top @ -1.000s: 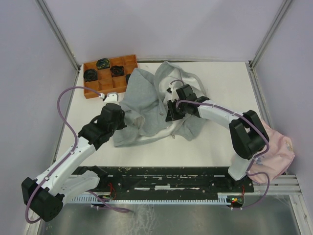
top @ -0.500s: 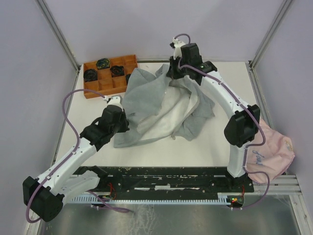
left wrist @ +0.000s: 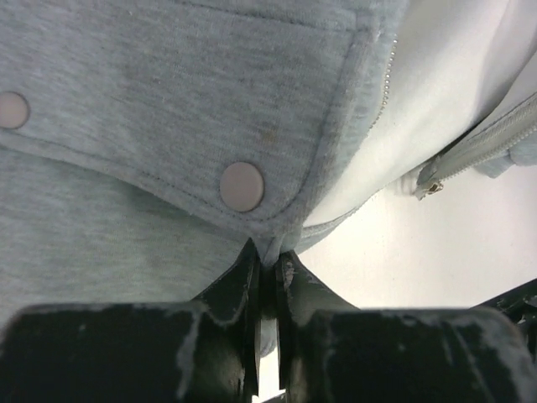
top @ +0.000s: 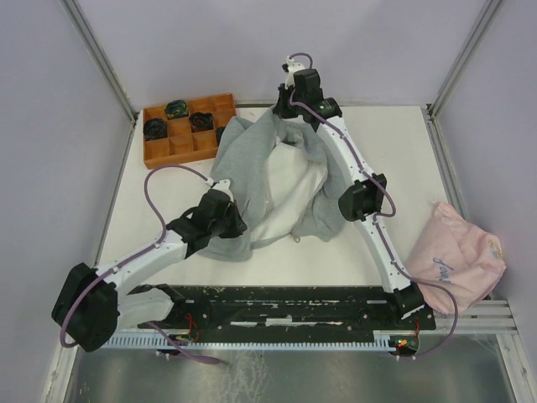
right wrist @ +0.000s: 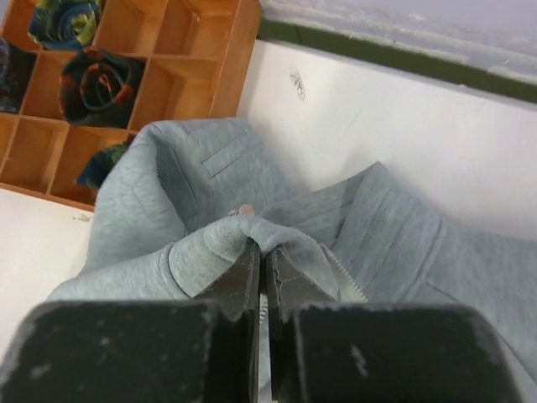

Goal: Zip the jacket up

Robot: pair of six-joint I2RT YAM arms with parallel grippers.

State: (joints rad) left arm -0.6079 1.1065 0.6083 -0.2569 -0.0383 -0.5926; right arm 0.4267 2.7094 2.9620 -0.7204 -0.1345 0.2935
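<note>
A light grey fleece jacket (top: 239,164) lies unzipped at the middle of the white worktop (top: 403,151), its white lining showing. The left jaws pinch its near-left hem corner, beside a pocket snap (left wrist: 242,185). The right jaws pinch a fold at its far edge. The step appears to be stretching it flat. The next move likely calls for aligning both front edges and finding the zipper pull (left wrist: 428,186). An orange compartment tray (top: 155,159) sits far left.
</note>
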